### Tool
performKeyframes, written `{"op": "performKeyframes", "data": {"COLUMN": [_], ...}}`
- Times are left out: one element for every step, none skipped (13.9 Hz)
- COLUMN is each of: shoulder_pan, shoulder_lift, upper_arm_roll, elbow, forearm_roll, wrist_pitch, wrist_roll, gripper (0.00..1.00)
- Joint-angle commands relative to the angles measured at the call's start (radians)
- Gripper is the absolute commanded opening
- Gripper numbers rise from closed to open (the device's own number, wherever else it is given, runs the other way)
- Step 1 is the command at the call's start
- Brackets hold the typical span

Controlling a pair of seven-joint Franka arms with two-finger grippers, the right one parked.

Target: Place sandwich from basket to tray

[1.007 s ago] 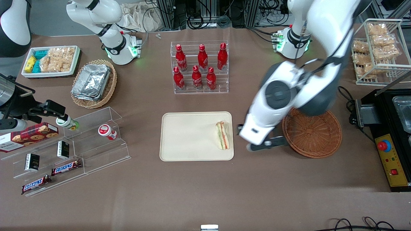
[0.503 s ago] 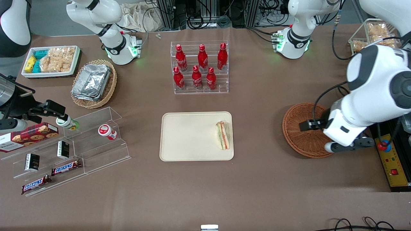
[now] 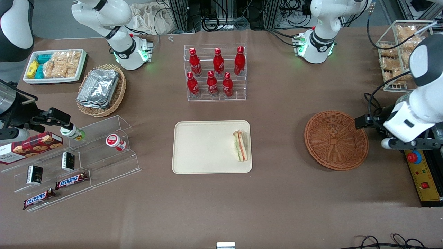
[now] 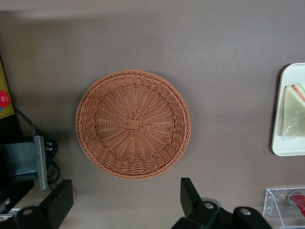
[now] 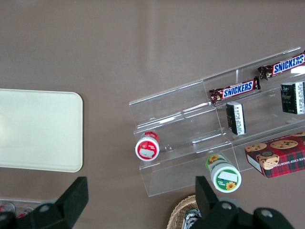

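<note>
Already the sandwich (image 3: 240, 145) is lying on the tray (image 3: 204, 147), tight against its rim — a bump could be tipping it off. Gripper (image 4: 124, 205), spread and empty, is hanging high above the empty basket (image 3: 336, 140).

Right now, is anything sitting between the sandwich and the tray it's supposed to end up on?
No. The sandwich already lies on the tray, at the edge nearest the basket, which holds nothing. The gripper hangs open above the table beside the basket, toward the working arm's end.
</note>
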Motion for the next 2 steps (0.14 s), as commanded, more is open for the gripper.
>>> {"op": "performKeyframes", "data": {"shoulder_pan": [-0.005, -0.006], "shoulder_lift": [-0.025, -0.021], "upper_arm_roll": [0.004, 0.004], "elbow": [-0.017, 0.000], "forearm_roll": [0.000, 0.003], "wrist_pitch": [-0.026, -0.030], "wrist_roll": [0.070, 0.070], "gripper": [1.00, 1.00]}}
